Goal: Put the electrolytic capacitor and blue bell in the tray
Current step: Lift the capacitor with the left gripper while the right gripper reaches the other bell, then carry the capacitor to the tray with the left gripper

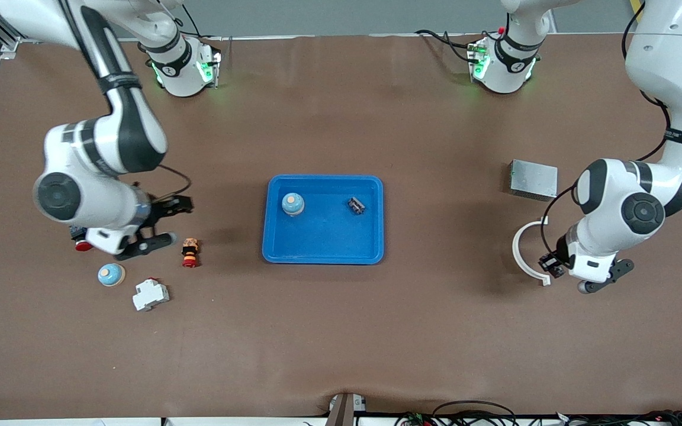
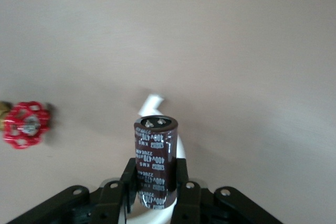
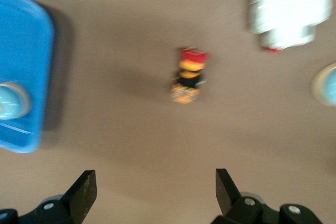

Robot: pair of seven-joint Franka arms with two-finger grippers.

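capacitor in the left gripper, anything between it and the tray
The white ring. The left gripper holds the capacitor at the left arm's end of the table; only the white ring lies between it and the tray. The grey box sits off that line.

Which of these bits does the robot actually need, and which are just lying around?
For the job: tray; blue bell on the table by the white breaker; capacitor, clamped in the left gripper above the white ring; right gripper, open over the table.
Lying about: white breaker, red push button, grey box, red valve wheel.
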